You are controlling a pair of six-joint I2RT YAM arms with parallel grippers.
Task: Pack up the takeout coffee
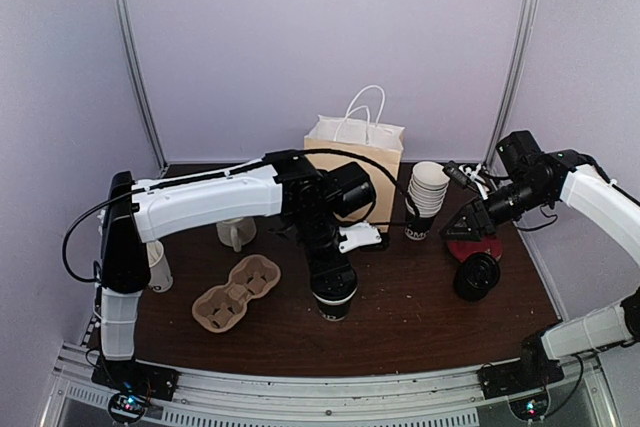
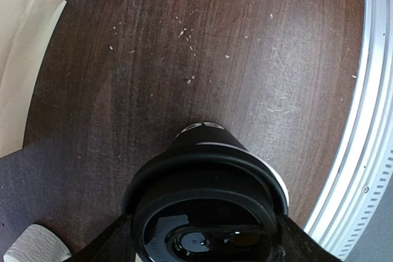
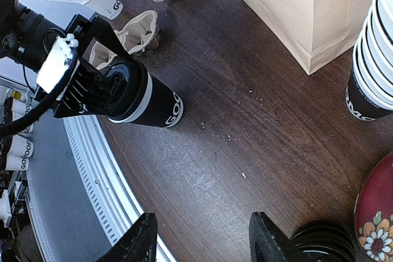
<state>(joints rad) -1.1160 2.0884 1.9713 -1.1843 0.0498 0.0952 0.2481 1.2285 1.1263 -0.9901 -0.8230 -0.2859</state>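
One black paper cup [image 1: 334,304] with white lettering and a black lid stands at the table's front middle. My left gripper [image 1: 332,282] is shut on its top from above. In the left wrist view the lid [image 2: 206,210] fills the space between my fingers [image 2: 107,243]. The right wrist view shows the cup [image 3: 147,99] in the left gripper [image 3: 83,87]. Its base touches the table. My right gripper [image 1: 478,219] hovers at the right and is open and empty [image 3: 202,243]. No second lidded cup shows.
A pulp cup carrier [image 1: 236,292] lies left of the held cup. A paper bag [image 1: 355,152] stands at the back. A stack of cups [image 1: 426,199], a stack of black lids [image 1: 477,275] and a red plate [image 1: 476,247] are on the right. A white mug [image 1: 236,234] and a cup of sticks [image 1: 158,267] are on the left.
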